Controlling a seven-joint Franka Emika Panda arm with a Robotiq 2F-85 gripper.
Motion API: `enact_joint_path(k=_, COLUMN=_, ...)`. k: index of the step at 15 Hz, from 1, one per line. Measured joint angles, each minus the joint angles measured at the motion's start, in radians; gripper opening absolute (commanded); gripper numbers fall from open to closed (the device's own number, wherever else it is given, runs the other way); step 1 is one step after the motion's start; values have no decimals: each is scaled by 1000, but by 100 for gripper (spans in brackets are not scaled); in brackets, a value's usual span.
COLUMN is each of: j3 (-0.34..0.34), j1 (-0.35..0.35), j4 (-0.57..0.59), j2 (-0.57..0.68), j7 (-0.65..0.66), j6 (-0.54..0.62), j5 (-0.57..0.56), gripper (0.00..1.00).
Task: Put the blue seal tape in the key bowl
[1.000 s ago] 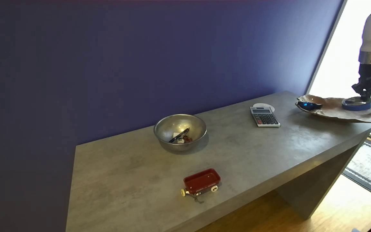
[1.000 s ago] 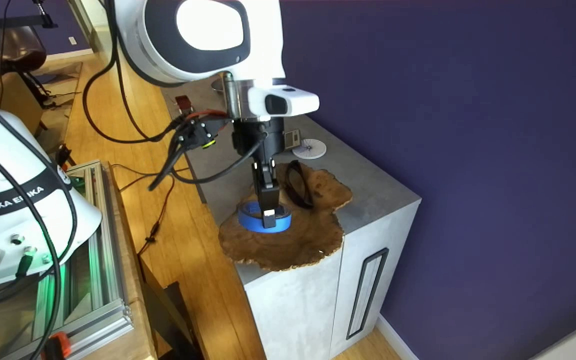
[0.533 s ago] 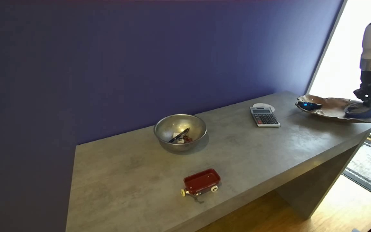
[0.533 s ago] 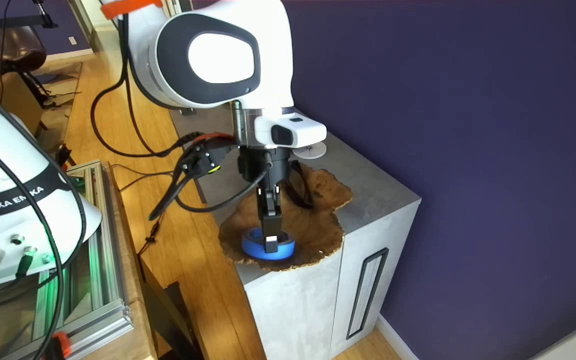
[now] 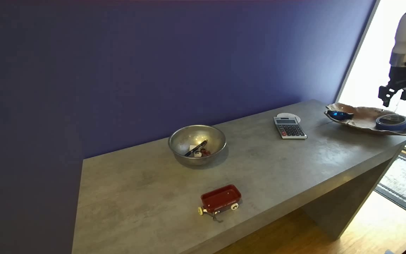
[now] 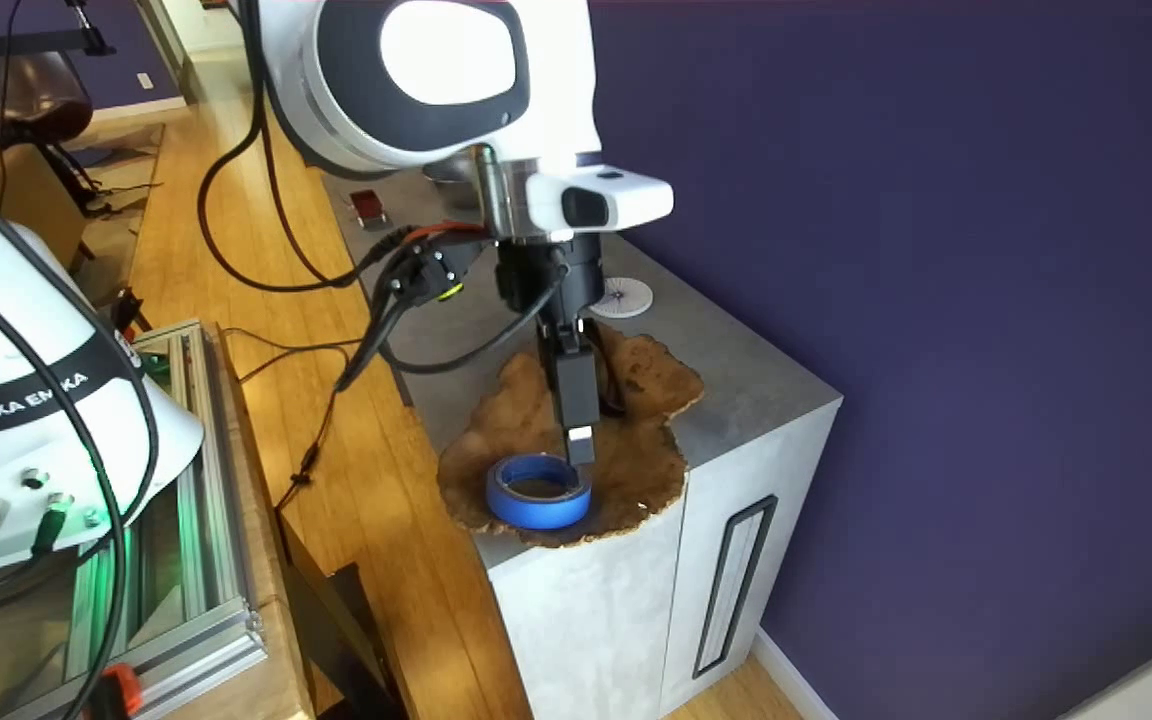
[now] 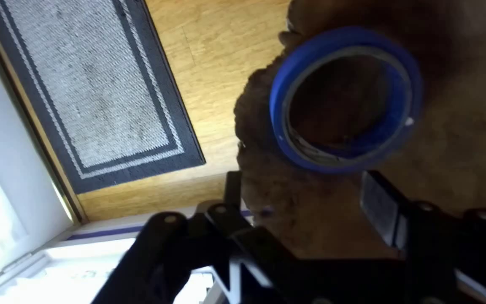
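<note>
The blue seal tape [image 6: 539,514], a round blue ring, lies flat inside the brown, uneven-rimmed key bowl [image 6: 636,470], close to the bowl's near rim. In an exterior view the same tape [image 5: 393,126] rests toward the outer end of the key bowl [image 5: 361,121]. Just above it my gripper [image 5: 395,100] hangs with its fingers spread. The wrist view shows the gripper [image 7: 302,188] open, only bowl surface seen between its fingertips, and the tape ring [image 7: 277,105] beyond them. Part of the bowl is behind the fingers there.
Dark sunglasses [image 5: 340,115] sit at the other end of the key bowl. A calculator [image 5: 289,128], a white disc [image 6: 626,298], a silver metal bowl [image 5: 193,161] with small items and a red toy wagon [image 5: 220,198] stand along the grey table [image 5: 136,197].
The gripper, shut on the tape, lowered it into the key bowl. Now it has opened and risen above the tape, which stays in the bowl.
</note>
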Motion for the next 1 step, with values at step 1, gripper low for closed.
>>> enact_joint_path(k=1, j3=13, j1=0, j4=-17, j2=-47, j7=-63, j6=8, j5=59, gripper=89)
